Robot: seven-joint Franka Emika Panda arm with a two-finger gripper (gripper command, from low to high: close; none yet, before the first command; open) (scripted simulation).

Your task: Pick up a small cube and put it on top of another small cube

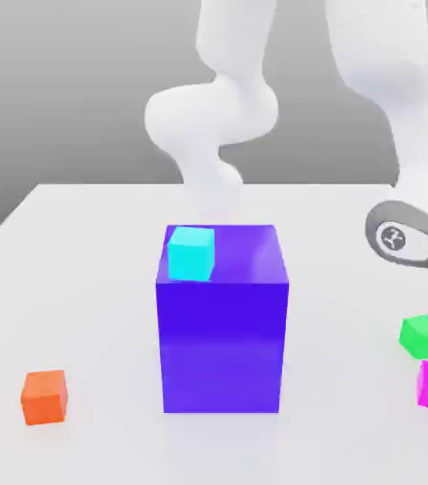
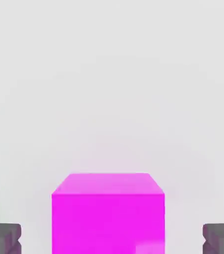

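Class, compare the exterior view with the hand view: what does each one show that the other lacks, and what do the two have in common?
Exterior view alone: the large blue block with a cyan cube on its top, an orange cube on the table toward that view's left, a green cube near its right edge, and the white arm.

Hand view alone: the two grey fingertips, apart, flanking the magenta cube with a gap on each side.

Shared: the magenta cube and the pale table.
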